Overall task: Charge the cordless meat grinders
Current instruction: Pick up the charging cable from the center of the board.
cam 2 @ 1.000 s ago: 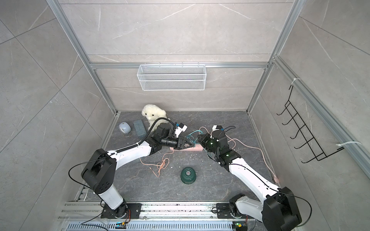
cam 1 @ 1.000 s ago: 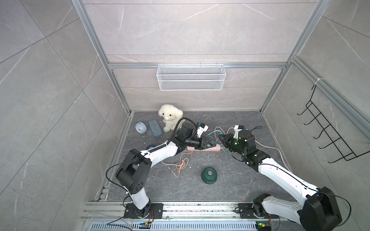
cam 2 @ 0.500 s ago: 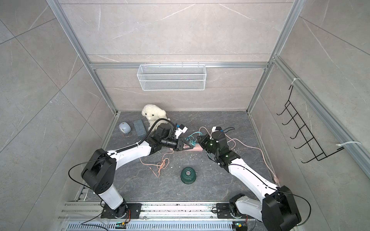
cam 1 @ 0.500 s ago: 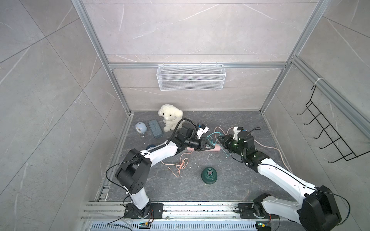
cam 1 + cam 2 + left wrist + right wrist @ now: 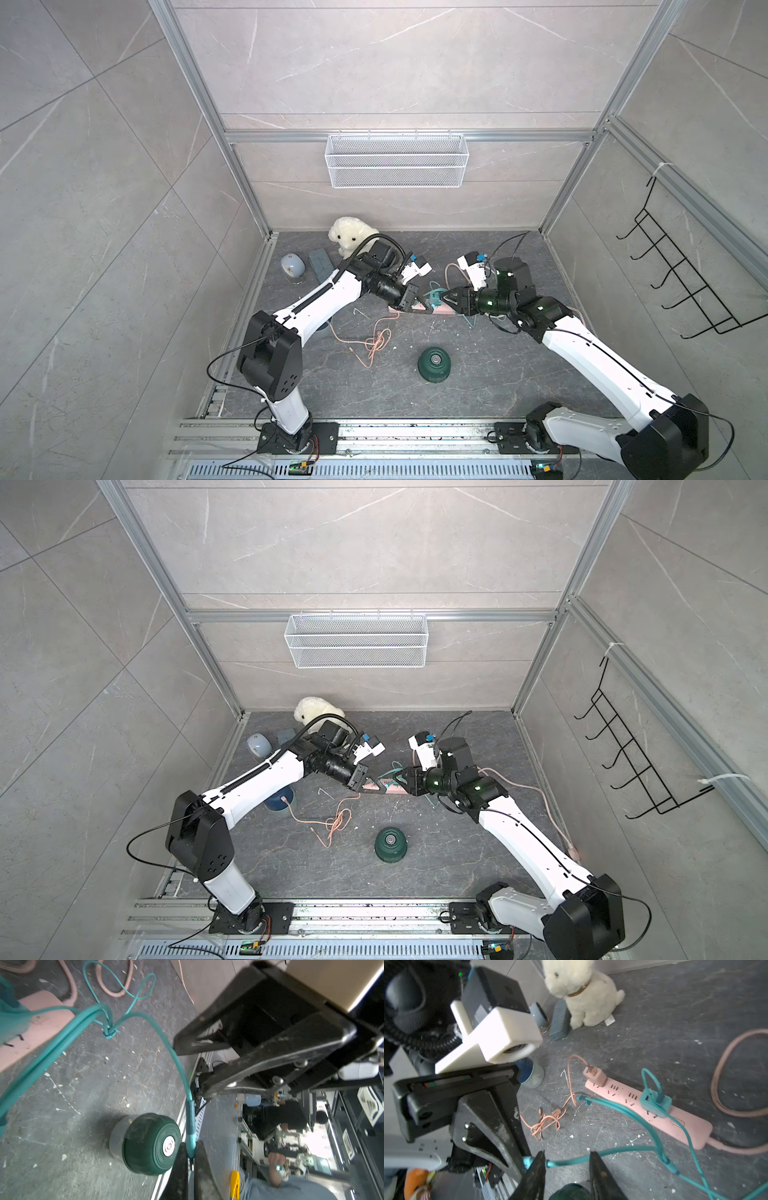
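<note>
Handover: left fingers (image 5: 180, 1172) now pinch the teal charging cable (image 5: 190, 1126) by its free end; right fingers (image 5: 534, 1176) have just parted narrowly around it. Dark green grinder (image 5: 433, 365) remains unconnected.

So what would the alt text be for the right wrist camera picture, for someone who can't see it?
A thin teal cable runs from a teal plug adapter on a pink power strip, through the open right pincer, to the black left pincer, shut on its end. A white plush dog sits beyond on the dark floor.
</note>
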{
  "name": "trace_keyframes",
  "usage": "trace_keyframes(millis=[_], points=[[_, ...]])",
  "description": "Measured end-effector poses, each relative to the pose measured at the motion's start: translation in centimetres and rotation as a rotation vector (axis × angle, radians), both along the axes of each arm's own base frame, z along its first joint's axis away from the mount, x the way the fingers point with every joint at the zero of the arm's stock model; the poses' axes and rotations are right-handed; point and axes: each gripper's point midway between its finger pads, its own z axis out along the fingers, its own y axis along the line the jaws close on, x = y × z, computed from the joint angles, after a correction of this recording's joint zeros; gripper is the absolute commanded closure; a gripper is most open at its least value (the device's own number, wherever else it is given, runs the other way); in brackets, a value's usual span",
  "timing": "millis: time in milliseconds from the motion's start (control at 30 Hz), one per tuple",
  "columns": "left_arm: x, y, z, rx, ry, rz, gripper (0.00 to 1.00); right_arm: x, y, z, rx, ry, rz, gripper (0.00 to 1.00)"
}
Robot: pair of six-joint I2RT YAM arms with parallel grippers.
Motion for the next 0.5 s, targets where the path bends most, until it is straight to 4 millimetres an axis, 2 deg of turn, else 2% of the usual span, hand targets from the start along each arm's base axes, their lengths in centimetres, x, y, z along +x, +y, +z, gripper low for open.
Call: trace_keyframes(millis=[100,233,500], points=[[-1.7,1.1,-0.1,0.036,0.005,-0.06,1.0,-1.7,0.7,-1.0,-0.029,-0.018,0.152,0.6],[-3.5,2.1,-0.4,0.066,0.026,-0.119,1.0,-3.4,1.5,-1.1,-0.024,-0.06,0.302,0.59],[-4.6,2.5,-0.9,0.086,0.038,-0.184,1.0,-6.3,3.8,-0.2,0.054,-0.091,0.542,0.58]])
